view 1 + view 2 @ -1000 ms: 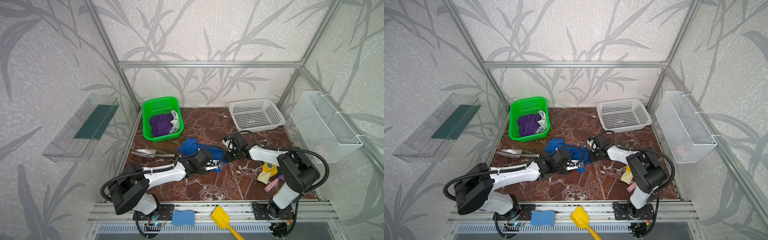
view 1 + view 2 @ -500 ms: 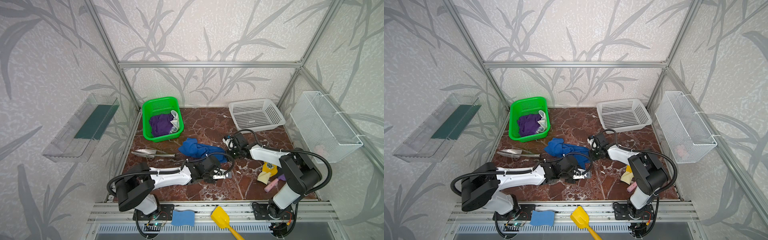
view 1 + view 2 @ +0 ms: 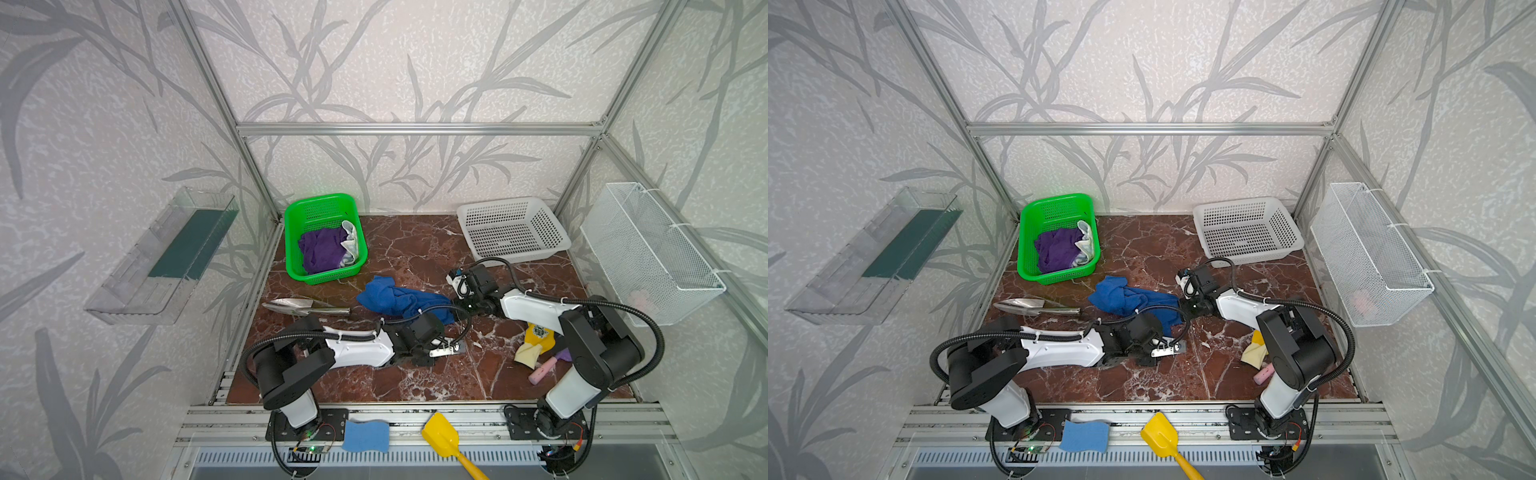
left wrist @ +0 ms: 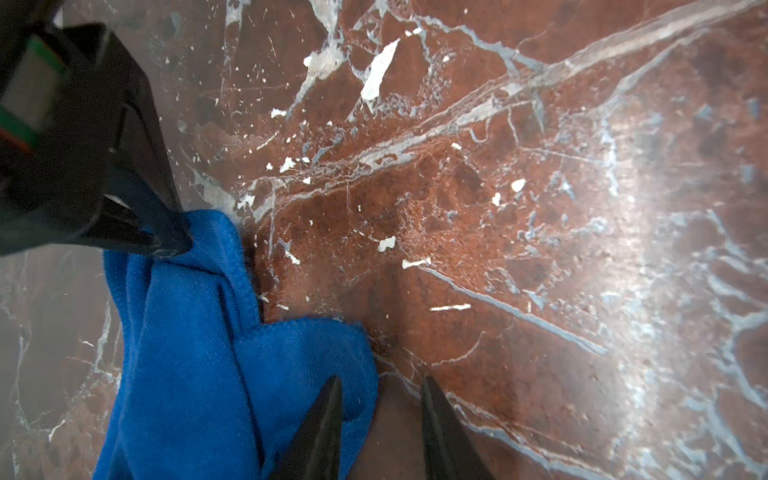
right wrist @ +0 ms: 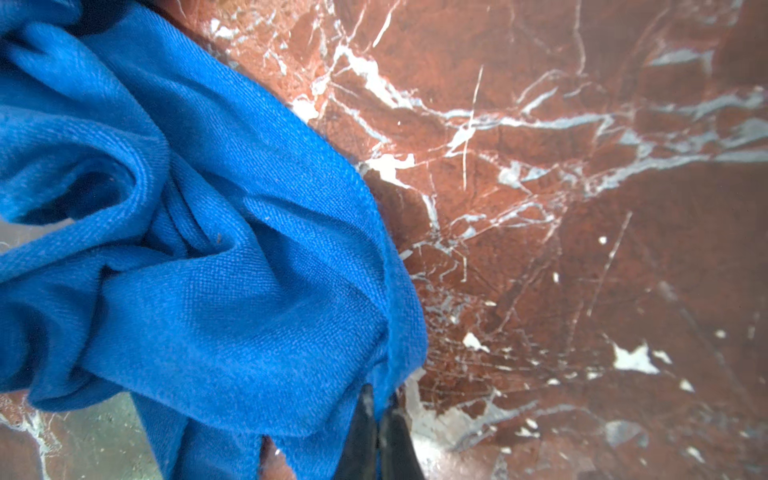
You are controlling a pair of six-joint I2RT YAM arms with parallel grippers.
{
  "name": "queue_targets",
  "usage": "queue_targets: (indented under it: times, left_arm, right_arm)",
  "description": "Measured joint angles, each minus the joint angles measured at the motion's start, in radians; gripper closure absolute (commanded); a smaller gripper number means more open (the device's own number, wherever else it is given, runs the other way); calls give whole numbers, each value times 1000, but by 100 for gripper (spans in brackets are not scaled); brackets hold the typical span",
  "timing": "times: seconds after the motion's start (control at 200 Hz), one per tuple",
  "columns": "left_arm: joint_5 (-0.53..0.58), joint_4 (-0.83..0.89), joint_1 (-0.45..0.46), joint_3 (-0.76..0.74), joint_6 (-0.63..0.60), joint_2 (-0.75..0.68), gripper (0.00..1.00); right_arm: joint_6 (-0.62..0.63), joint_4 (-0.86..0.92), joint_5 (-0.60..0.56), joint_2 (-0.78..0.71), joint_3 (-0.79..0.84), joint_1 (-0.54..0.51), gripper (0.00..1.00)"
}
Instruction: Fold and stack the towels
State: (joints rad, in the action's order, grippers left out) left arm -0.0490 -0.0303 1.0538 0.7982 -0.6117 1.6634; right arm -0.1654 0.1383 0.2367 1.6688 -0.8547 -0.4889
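Blue towel [image 3: 395, 299] is bunched at table [image 3: 415, 257] centre | right gripper [image 5: 379, 392] is closed tight on its 3 o'clock edge | left gripper [image 4: 380, 380] is held partly open at its 5 o'clock corner, nothing clamped | purple towel [image 3: 322, 249] and cream towel [image 3: 351, 243] are kept in green basket [image 3: 320, 203], 10 o'clock.

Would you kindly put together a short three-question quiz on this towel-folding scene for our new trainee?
1. True or false: the dark purple cloth towel lies inside the green plastic basket.
2. The royal blue cloth towel on the red marble tabletop is: A) neatly folded, B) crumpled, C) rolled into a tube.
3. Which gripper is shut on that towel's edge?

Key: 1 true. 2 B. 3 the right gripper, as the right wrist view shows.
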Motion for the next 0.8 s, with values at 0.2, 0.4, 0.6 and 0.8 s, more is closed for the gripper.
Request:
queue_targets:
  times: [0.2, 0.4, 0.6, 0.8]
  left_arm:
    - [-1, 15, -9, 49, 48, 22, 65]
    - [-5, 36, -22, 93, 87, 73, 65]
    - [-15, 64, -45, 114, 129, 104, 63]
    - [-55, 93, -74, 130, 166, 113, 65]
  right_arm:
    - [0, -14, 5, 0, 13, 13, 100]
    - [0, -23, 11, 0, 21, 21, 100]
    - [0, -33, 18, 0, 24, 29, 100]
    - [0, -38, 27, 0, 32, 38, 100]
